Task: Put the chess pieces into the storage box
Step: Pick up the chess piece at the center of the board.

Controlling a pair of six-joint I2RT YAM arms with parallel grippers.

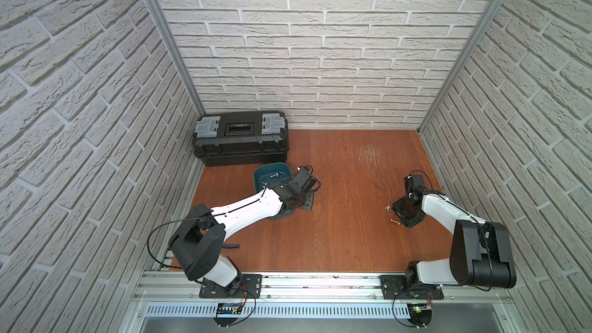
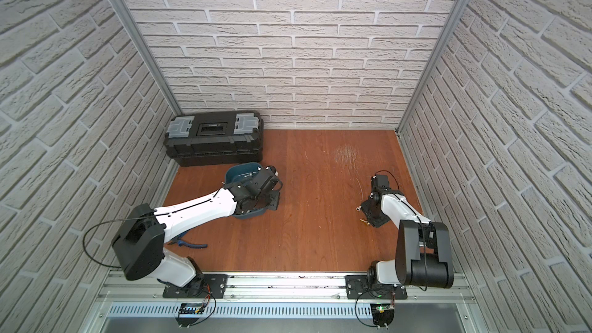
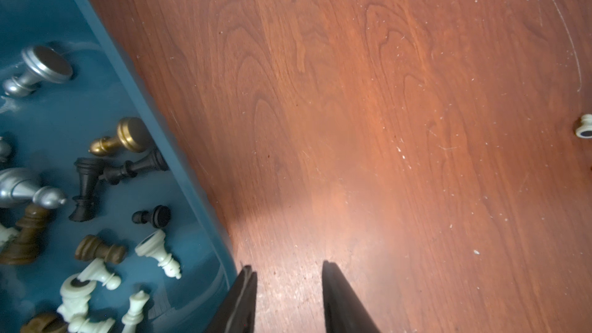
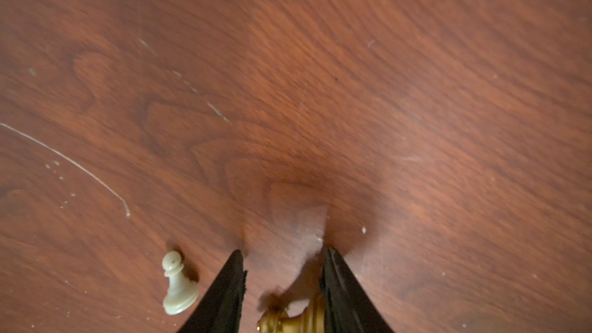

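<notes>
Pickup of gold piece (image 4: 288,320) underway: right gripper (image 4: 282,251) low, jaws spread around it, not pinching yet, white pawn (image 4: 177,286) just beside; left gripper (image 3: 288,267) spread, empty, beside storage box (image 3: 80,27) holding most chess pieces (image 3: 96,248); next needs squeeze, carry to box.

Left arm (image 1: 246,206): stretched forward and inward from its base, white forearm nearly level, wrist bent downward.
Left gripper (image 3: 285,270): pointing down, the two black jaws parted, nothing between their tips.
Right arm (image 1: 439,206): folded close to its base, elbow raised high, forearm sloping down and forward.
Right gripper (image 4: 282,254): held low, pointing down, jaws parted.
</notes>
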